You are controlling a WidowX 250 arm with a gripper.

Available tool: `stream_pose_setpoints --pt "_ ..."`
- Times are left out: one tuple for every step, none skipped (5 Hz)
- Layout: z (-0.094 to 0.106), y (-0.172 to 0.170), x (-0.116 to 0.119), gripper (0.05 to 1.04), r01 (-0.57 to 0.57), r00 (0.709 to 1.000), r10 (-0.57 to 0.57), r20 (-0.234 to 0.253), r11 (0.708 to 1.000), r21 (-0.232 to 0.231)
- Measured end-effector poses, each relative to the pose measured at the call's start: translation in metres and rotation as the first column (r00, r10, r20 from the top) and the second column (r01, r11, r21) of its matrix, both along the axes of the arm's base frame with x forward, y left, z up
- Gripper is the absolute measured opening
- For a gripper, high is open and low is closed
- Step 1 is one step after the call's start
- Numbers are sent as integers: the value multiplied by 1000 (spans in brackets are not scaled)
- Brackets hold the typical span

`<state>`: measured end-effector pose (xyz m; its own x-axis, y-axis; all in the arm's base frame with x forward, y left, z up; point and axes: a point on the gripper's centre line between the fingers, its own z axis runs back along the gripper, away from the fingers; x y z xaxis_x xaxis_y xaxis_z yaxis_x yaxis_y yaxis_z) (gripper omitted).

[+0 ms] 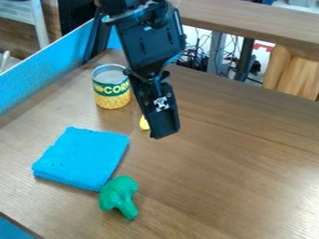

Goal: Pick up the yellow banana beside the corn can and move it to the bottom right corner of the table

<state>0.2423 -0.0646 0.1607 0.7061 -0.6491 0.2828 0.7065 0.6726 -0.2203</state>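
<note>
The black gripper [164, 133] hangs over the middle of the wooden table, its near side hiding how its far parts stand. Just left of its tip, a small yellow object [144, 123] peeks out, mostly hidden behind the gripper; whether the two touch I cannot tell. A corn can [111, 87] stands upright at the upper left, left of the arm. Below it lies a folded blue cloth [82, 158]. Against the cloth's lower right corner is a green toy broccoli [119, 197], its stem pointing down and right.
A blue barrier [44, 70] runs along the table's left edge. Behind the table [243, 154] are cables, metal legs and another wooden surface [249, 21]. A light wooden object [293, 70] stands beyond the back edge at the right.
</note>
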Motion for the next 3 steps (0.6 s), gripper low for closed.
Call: stream_pose_setpoints --pt "-6 0 -1 996 -3 1000 3 -27 1000 1" --pt "-6 40 6 996 -146 989 146 -17 989 -13" --pt "-7 75 11 996 -269 963 269 -17 963 -23"
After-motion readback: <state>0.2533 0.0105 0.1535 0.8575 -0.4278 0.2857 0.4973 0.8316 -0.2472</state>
